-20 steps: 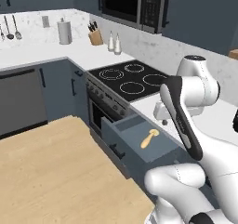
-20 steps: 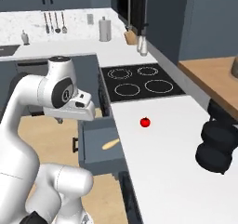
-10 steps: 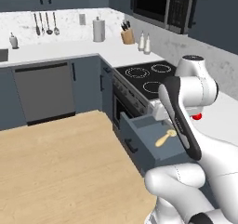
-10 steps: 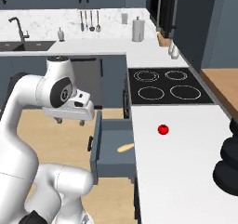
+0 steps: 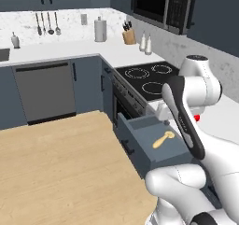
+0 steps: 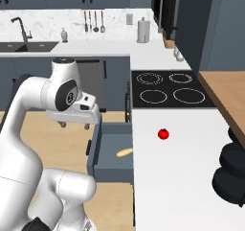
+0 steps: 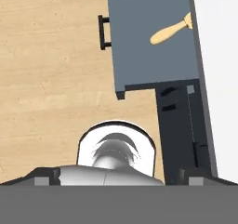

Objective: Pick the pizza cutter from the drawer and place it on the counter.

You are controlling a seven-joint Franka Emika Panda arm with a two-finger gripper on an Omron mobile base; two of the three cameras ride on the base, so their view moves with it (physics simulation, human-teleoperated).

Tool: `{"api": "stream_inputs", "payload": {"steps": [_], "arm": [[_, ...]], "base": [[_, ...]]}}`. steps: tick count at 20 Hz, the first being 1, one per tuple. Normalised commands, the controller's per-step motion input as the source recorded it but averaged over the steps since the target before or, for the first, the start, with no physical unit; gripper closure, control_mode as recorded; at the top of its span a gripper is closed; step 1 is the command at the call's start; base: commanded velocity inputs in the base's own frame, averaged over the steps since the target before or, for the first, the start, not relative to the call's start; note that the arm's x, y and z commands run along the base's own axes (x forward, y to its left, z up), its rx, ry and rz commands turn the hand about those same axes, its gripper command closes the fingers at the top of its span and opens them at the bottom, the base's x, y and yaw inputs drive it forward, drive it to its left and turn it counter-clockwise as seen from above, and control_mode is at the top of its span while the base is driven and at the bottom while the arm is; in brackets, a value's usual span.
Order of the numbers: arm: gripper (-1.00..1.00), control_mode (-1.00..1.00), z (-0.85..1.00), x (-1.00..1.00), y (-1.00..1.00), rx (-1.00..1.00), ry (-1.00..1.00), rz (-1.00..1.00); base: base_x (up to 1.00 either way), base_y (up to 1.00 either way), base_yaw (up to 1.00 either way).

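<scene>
At the centre left of the right base view my gripper hangs under the bent white arm, pointing down over the floor just left of the open drawer. Its two short fingers stand apart and hold nothing. In the left base view the forearm crosses in front of the drawer's far side.

Since half a second ago both base views have swung, so the whole kitchen sits differently in frame; the arm holds the same pose against the base, and the cutter has not shifted inside the drawer.

One cutter lies flat in the drawer, near the counter edge; in the hand view it shows at upper right, handle toward the drawer front. One tomato sits on the counter. The cooktop has four rings.
</scene>
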Motion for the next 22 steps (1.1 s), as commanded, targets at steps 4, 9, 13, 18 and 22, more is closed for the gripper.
{"api": "stream_inputs", "payload": {"steps": [4,9,13,18,22], "arm": [[-1.00,-1.00,0.05,0.44,0.00,-0.04,0.15,0.02],[-1.00,-1.00,-0.14,0.38,0.01,0.00,0.04,0.00],[-1.00,-1.00,-0.62,0.83,0.01,0.03,-0.05,0.01],[-1.00,-1.00,-0.83,0.99,0.11,0.07,-0.15,0.01],[-1.00,-1.00,-0.75,1.00,0.19,0.06,-0.20,0.00]], "base": [[0.00,0.00,0.00],[0.00,0.00,0.00],[0.00,0.00,0.00],[0.00,0.00,0.00],[0.00,0.00,0.00]]}}
